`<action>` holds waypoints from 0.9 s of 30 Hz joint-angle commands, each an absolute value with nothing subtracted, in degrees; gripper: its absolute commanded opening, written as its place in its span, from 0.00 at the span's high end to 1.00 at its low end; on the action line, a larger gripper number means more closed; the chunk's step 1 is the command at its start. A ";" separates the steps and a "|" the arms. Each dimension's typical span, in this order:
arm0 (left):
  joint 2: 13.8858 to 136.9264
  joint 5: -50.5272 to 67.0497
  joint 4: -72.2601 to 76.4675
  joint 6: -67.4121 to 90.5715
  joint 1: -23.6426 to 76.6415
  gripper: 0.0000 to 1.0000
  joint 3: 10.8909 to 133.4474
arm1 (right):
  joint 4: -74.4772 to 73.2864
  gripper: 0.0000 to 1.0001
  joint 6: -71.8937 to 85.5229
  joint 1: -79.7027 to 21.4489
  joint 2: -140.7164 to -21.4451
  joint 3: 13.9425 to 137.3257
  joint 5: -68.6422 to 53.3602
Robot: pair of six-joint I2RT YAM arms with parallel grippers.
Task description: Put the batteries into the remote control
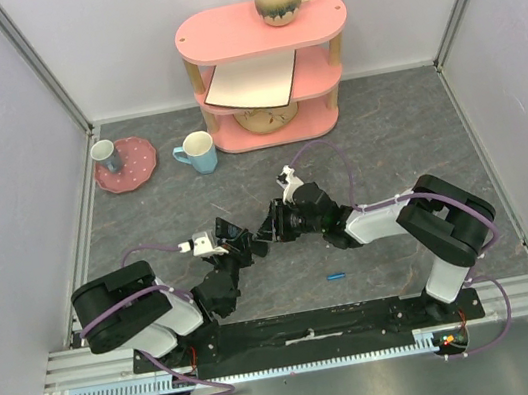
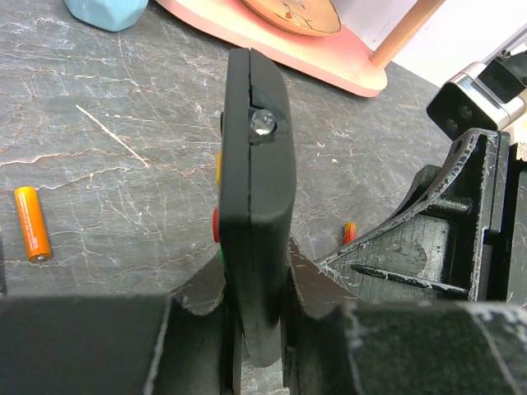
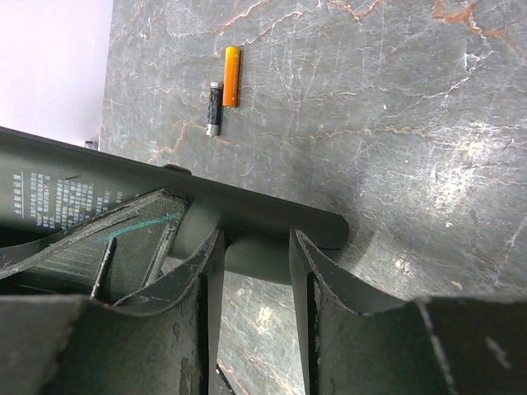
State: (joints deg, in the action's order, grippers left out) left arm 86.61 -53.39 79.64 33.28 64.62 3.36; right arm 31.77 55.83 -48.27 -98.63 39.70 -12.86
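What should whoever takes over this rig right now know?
Left gripper: fingers shut on the slim black plastic remote control, held off the table.
Right gripper: fingers still apart, closing on the remote near one end.
On the grey marbled table: an orange cylindrical battery beside a dark cylindrical battery; a small blue cylinder near the right arm.
Done: remote picked up.
Left: no battery seen loaded; compartment not in view.

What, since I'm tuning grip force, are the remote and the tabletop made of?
The remote control: matte black moulded plastic by its look, clear LED dome at the tip. The tabletop: dark grey, pale-veined, stone or printed imitation; cannot tell which.
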 commanded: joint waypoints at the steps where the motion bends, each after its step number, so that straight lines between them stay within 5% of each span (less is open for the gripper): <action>1: 86.40 -52.38 84.64 29.18 65.13 0.98 0.62 | 22.94 0.59 53.26 -49.22 -102.30 38.94 -9.67; 27: 86.13 -53.26 82.88 29.62 65.13 0.98 0.97 | 20.57 0.58 52.82 -49.13 -98.53 38.76 -8.96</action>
